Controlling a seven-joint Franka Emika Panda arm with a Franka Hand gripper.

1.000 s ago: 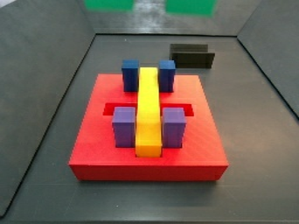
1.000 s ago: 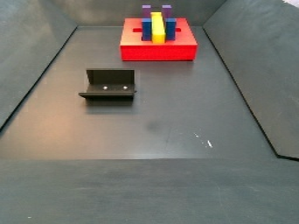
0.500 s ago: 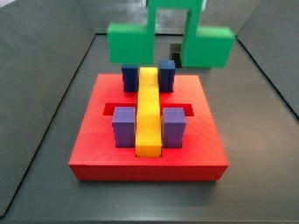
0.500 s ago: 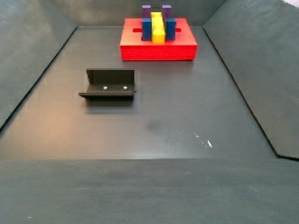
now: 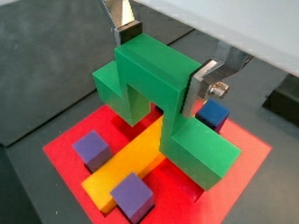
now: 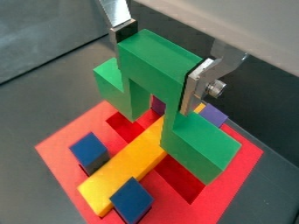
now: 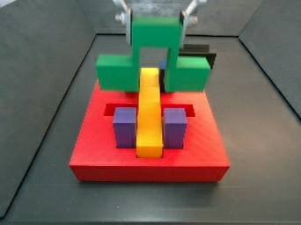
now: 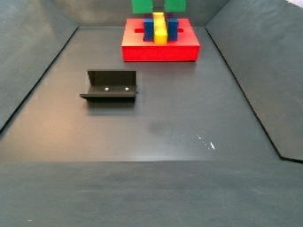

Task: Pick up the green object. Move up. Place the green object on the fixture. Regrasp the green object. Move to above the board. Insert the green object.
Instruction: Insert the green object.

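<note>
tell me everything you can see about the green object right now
The green object is a bright green, matte, plastic-looking blocky piece: a stem on top and a wide bar below, notched in the middle into two legs. The gripper holds it by the stem, silver fingers pressed on opposite faces. It hangs upright above the middle of the red board, legs straddling the yellow bar and hiding the blue blocks behind. It does not touch the board.

Gripper and its piece over the middle of the board

The gripper (image 7: pixel 156 18) clamps the green object (image 7: pixel 154 63), which straddles the long bar (image 7: pixel 150 110) above the board (image 7: pixel 150 154); the fixture (image 8: pixel 110 87) stands well apart on the floor, nearer that camera
</note>
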